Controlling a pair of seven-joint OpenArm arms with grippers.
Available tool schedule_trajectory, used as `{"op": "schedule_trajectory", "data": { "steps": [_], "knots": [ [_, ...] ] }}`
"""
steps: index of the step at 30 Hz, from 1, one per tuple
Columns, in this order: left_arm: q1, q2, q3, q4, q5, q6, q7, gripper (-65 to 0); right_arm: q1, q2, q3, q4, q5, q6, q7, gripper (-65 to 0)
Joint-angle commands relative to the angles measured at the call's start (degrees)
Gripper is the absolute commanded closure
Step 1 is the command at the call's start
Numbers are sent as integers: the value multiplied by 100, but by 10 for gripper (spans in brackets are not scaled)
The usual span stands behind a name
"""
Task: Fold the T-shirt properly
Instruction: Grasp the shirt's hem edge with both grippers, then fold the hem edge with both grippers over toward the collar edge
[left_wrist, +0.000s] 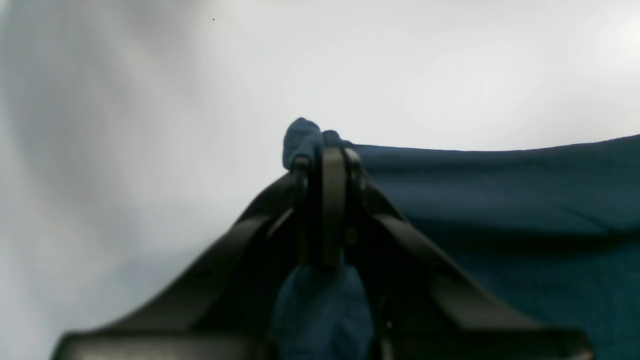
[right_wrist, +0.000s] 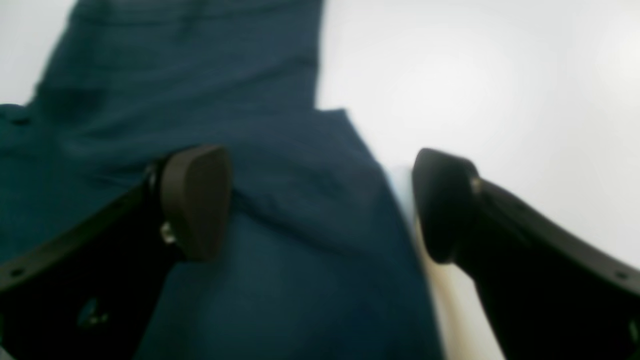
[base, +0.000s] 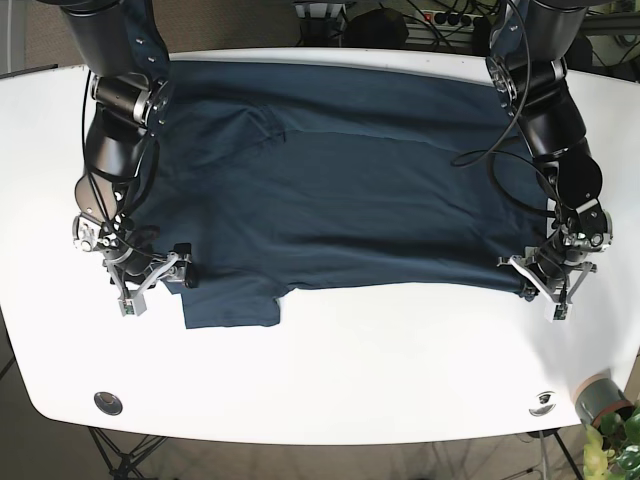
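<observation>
A dark navy T-shirt (base: 340, 190) lies spread flat on the white table (base: 380, 370), with one sleeve (base: 230, 300) sticking out toward the front left. My left gripper (left_wrist: 325, 155) is shut on the shirt's edge, and a small bunch of cloth (left_wrist: 301, 136) pokes out past its tips; in the base view the left gripper (base: 527, 277) sits at the shirt's front right corner. My right gripper (right_wrist: 320, 205) stands open just over the T-shirt (right_wrist: 280, 210), one finger (right_wrist: 195, 200) above cloth and the other (right_wrist: 440, 200) above bare table. In the base view the right gripper (base: 172, 268) is beside that sleeve.
A small plant pot (base: 600, 400) stands at the table's front right corner. Two round fittings (base: 107, 402) (base: 543, 401) sit near the front edge. Cables and equipment (base: 400, 15) crowd behind the far edge. Bare white table runs along the front.
</observation>
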Motion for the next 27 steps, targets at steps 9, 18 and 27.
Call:
{"op": "schedule_trajectory", "data": {
  "steps": [9,18,27],
  "knots": [
    [-132,-104,-25,89,-56,-5,-124,0,2,-153,-481,93,81,8,-63,-436],
    [-132,-121,-52,115,-65,-5,-124,0,37,-127,-481,119,81,-9,-63,-30],
    [-132,-104,-553,335,-750,-313,175,0,-227,-136,-463,1605,81,-9,-766,-22]
  ]
}}
